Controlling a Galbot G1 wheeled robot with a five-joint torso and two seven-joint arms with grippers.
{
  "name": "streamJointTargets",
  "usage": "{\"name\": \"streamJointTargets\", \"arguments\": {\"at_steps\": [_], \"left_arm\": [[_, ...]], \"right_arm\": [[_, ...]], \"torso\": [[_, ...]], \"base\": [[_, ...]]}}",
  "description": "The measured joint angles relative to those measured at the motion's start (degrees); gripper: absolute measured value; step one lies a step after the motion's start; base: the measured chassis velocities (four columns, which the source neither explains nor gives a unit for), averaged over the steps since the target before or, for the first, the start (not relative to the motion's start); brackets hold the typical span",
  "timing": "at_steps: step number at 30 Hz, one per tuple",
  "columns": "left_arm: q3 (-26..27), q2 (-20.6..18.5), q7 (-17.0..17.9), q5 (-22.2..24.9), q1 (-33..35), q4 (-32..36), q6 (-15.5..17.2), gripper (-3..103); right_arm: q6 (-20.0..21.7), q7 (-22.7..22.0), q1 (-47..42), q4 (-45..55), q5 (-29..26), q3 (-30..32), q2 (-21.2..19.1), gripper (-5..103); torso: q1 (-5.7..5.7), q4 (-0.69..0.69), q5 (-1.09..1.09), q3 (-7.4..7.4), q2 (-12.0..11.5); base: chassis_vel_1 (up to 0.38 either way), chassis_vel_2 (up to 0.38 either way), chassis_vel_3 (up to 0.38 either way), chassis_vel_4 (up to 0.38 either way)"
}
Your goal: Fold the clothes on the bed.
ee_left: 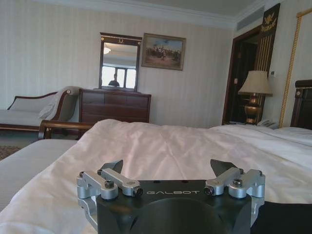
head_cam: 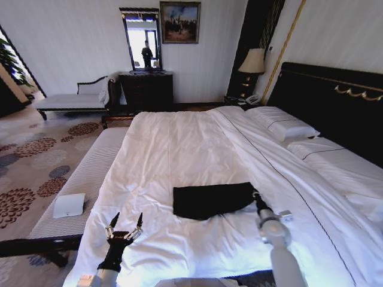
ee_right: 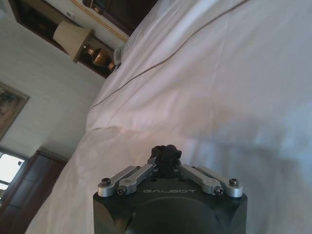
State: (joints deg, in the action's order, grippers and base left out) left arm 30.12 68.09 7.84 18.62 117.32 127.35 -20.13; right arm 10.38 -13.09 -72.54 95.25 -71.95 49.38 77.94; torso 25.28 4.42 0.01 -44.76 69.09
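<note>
Your black T-shirt (head_cam: 212, 200) lies on the near half of the bed (head_cam: 179, 149), on the white duvet a little right of the middle, and it already reads as a compact dark rectangle with no sleeves spread out and no lettering showing, so you can judge that at least one fold is in. Your right gripper (head_cam: 255, 195) sits at the shirt's right edge, and in the right wrist view (ee_right: 165, 157) its fingers are drawn together on a small bunch of black cloth, so it has the shirt's edge pinched. Your left gripper (head_cam: 125, 227) hangs over the near left part of the duvet, well apart from the shirt, pointing up the bed with its fingers spread wide and nothing between them; the left wrist view (ee_left: 168, 170) shows the same wide gap. What looks left is the next fold: the pinched right edge seems meant to be carried across toward the left, then the rectangle smoothed square. The near edge of the shirt looks a bit uneven, so expect some tidying. A small white box (head_cam: 69, 205) rests on the striped bench (head_cam: 84, 179) to the left of the bed, clear of the work.
</note>
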Motion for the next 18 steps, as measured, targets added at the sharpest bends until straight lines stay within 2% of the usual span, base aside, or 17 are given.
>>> {"name": "streamJointTargets", "arguments": {"at_steps": [6, 10, 18], "left_arm": [[0.0, 0.0, 0.0, 0.0, 0.0, 0.0, 0.0, 100], [0.0, 0.0, 0.0, 0.0, 0.0, 0.0, 0.0, 100], [0.0, 0.0, 0.0, 0.0, 0.0, 0.0, 0.0, 100]], "right_arm": [[0.22, -0.73, 0.36, 0.66, 0.24, -0.32, -0.92, 5], [0.29, -1.2, -0.18, 3.36, 3.0, -2.82, -0.08, 5], [0.23, -2.4, -1.93, 9.53, 8.64, -12.13, 2.06, 5]], "torso": [[0.0, 0.0, 0.0, 0.0, 0.0], [0.0, 0.0, -0.02, 0.0, 0.0], [0.0, -0.01, -0.02, 0.0, 0.0]], "base": [[0.0, 0.0, 0.0, 0.0], [0.0, 0.0, 0.0, 0.0], [0.0, 0.0, 0.0, 0.0]]}}
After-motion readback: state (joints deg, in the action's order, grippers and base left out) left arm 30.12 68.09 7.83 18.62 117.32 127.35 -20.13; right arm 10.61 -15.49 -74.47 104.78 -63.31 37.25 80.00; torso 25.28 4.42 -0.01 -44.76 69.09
